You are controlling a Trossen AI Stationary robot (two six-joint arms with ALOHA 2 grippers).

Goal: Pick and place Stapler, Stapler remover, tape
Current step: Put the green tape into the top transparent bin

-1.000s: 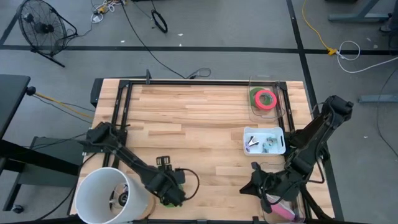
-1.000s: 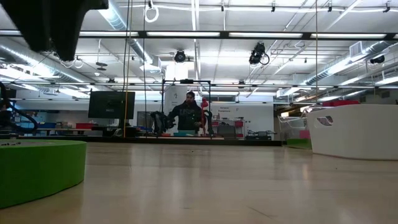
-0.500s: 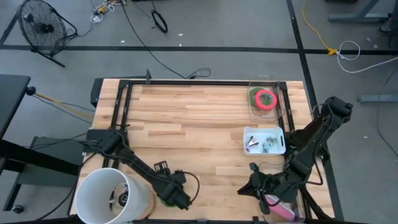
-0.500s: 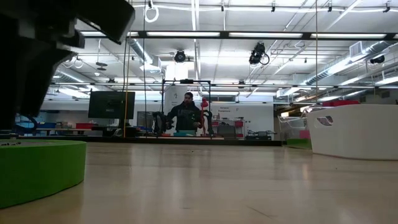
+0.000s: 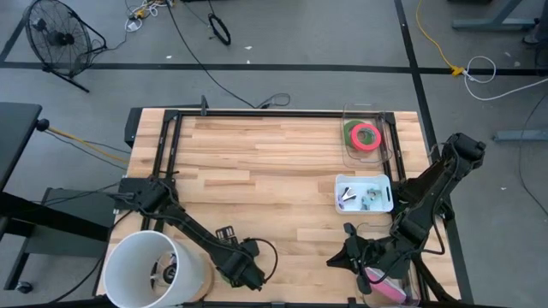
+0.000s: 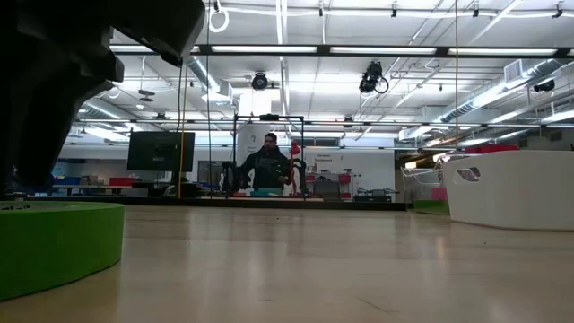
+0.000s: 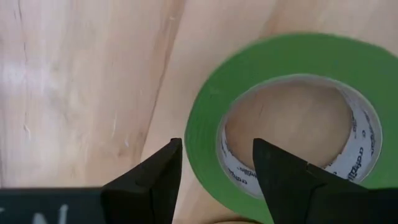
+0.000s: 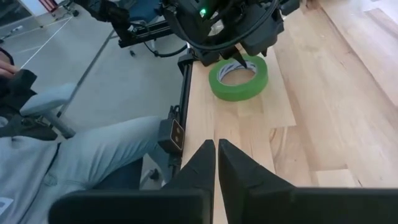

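Observation:
A green tape roll [image 7: 280, 118] lies flat on the table near its near edge; it also shows in the right wrist view [image 8: 238, 76] and at the left of the low view [image 6: 54, 242]. My left gripper [image 7: 214, 168] is open just above it, one finger outside the roll's wall and one over the centre hole; it also shows in the high view [image 5: 244, 272]. A red-pink tape roll on a green one [image 5: 364, 135] lies in a clear box at the far right. My right gripper [image 5: 336, 259] is shut and empty, near the near edge. My left gripper points down with its fingers [image 7: 155, 180] on either side of the green roll's wall [image 7: 202, 134]. I cannot tell whether they touch it. The roll lies flat on the table.
A white bucket [image 5: 154, 269] stands at the near left corner. A white tray [image 5: 364, 192] with small items sits at the right. A pink thing [image 5: 385, 289] lies at the near right edge. A seated person's legs [image 8: 93, 155] are beside the near edge.
My left gripper has moved toward the table's near edge and a little right, and has come down over the green tape roll. The roll has stayed where it was.

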